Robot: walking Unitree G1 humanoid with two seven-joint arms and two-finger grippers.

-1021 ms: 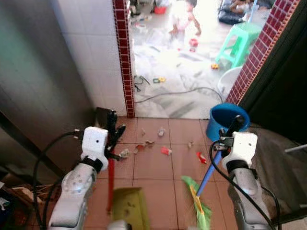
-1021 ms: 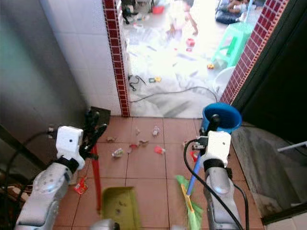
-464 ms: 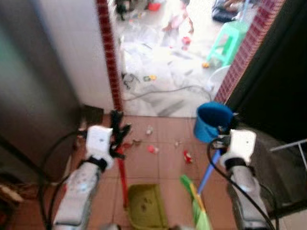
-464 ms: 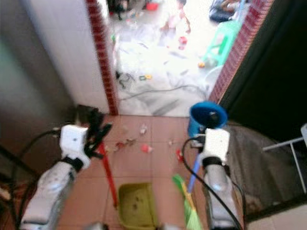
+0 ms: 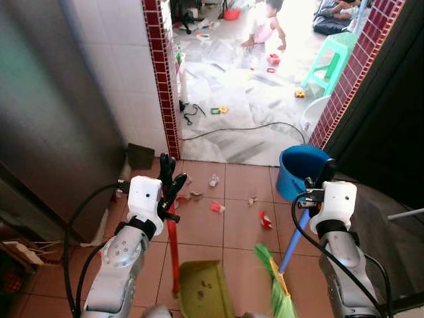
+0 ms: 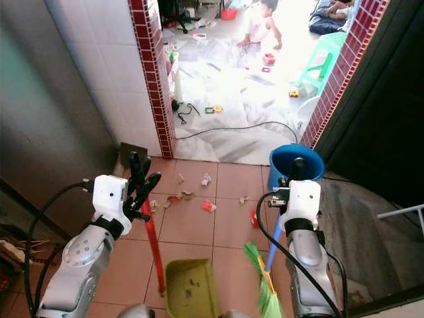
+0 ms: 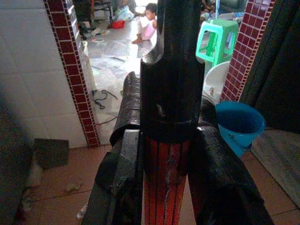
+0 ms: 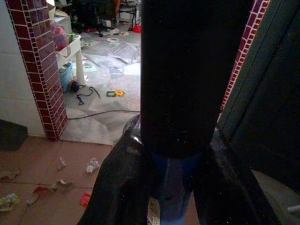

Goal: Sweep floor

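Clenched around a blue broom handle (image 5: pixel 289 242), the right gripper (image 6: pixel 293 173) holds it steeply upright, with the green bristles (image 5: pixel 277 291) down on the tiles near the robot. Its fingers (image 8: pixel 125 187) press the shaft from both sides. On the left, the left gripper (image 5: pixel 167 177) grasps the red handle (image 5: pixel 173 252) of the yellow-green dustpan (image 5: pixel 205 291), whose tray sits on the floor just left of the bristles and already carries a few dark crumbs.

Scattered litter (image 5: pixel 216 207) lies farther off than both tools, in a loose band running left to right across the terracotta tiles (image 5: pixel 238 235), roughly between the two arms. I judge the broom must reach beyond it and draw it nearward into the pan. A blue bucket (image 5: pixel 301 167) stands far right by the doorway; its contents cannot be made out.
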